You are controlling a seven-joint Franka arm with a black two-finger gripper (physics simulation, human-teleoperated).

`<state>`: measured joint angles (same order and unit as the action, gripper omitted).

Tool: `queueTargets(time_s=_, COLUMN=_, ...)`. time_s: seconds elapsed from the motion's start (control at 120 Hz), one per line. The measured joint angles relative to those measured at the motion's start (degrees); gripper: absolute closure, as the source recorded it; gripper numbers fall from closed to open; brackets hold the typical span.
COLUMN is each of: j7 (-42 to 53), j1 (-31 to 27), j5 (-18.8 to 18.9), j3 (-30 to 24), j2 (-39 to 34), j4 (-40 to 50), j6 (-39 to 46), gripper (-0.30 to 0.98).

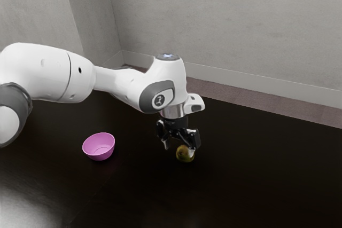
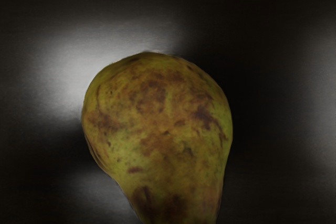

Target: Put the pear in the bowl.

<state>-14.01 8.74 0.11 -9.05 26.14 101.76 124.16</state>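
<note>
My gripper (image 1: 179, 149) is low over the table in the exterior view, its two fingers apart. The yellow-green pear (image 1: 184, 155) rests on the dark table at the fingertips. One finger overlaps its side toward the exterior view's right, while a gap shows between the pear and the other finger. Large and close under my hand in the wrist view is the pear (image 2: 163, 129), with brown blotches on its skin. A pink bowl (image 1: 99, 147) stands upright on the table, toward the exterior view's left from the gripper, apart from the pear.
The dark tabletop (image 1: 256, 180) extends around the pear and bowl. Its far edge runs in front of a reddish floor strip and a grey wall (image 1: 230, 25). My arm reaches across above the table behind the bowl.
</note>
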Motion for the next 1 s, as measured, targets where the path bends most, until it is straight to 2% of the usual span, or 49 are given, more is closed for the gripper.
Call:
queueTargets(time_s=0.325, j7=-0.38, j1=0.59, j5=0.10, j3=0.13, j2=4.65, j4=-1.74, j6=3.37, gripper=0.00)
queueTargets(time_s=0.75, j7=0.57, j1=-0.10, j5=0.44, j3=0.27, j2=8.51, j4=-5.49, j6=3.82, gripper=0.00)
queueTargets(time_s=1.0, j7=0.99, j1=-0.27, j5=0.35, j3=0.41, j2=8.54, j4=-5.59, j6=3.69, gripper=0.16)
